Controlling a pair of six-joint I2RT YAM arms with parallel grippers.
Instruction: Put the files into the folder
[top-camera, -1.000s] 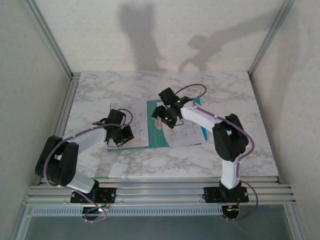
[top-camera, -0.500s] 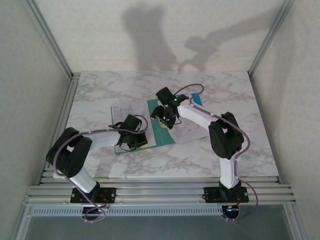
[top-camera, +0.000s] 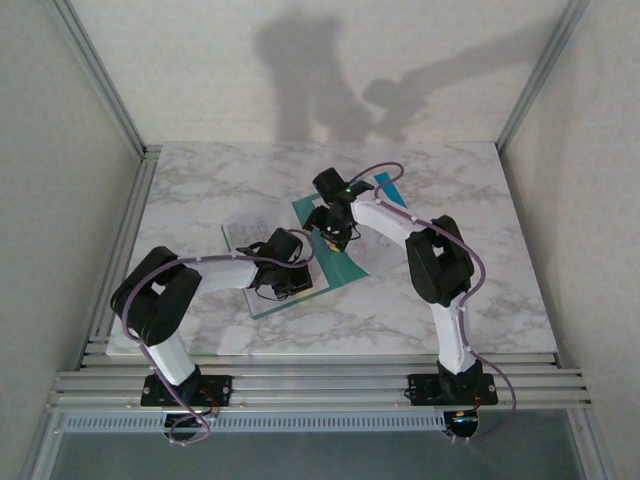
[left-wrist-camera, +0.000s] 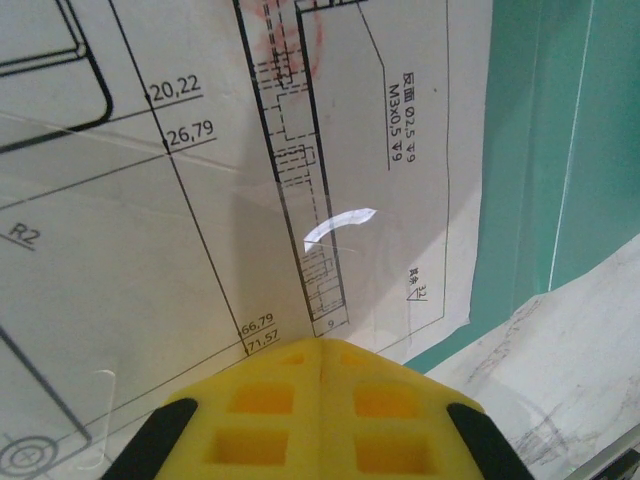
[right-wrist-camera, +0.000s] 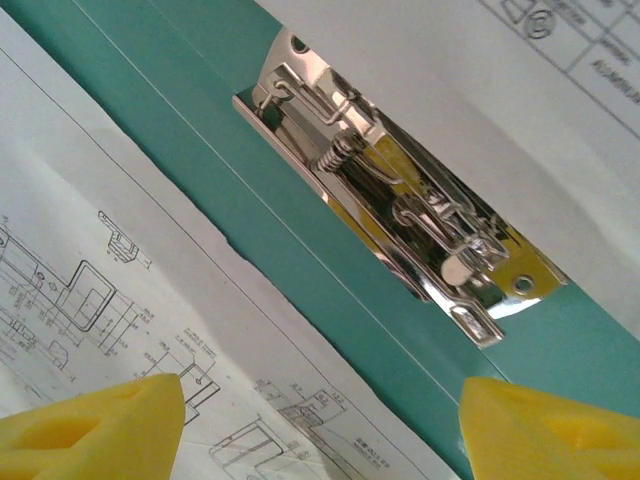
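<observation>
I find the folder (top-camera: 345, 262) lying open and flat near the middle of the marble table (top-camera: 200, 180). The left gripper (top-camera: 290, 275) is low over its near-left part. On the left wrist camera its yellow fingers (left-wrist-camera: 250, 410) are pressed together above a technical drawing sheet (left-wrist-camera: 200, 200) that lies on the teal card (I see nothing pinched between them). The right gripper (top-camera: 335, 228) hangs over the centre fold with its jaws spread wide. The metal clip (right-wrist-camera: 400, 220) lies just ahead of the gap, with printed paper on both sides of the fold.
</observation>
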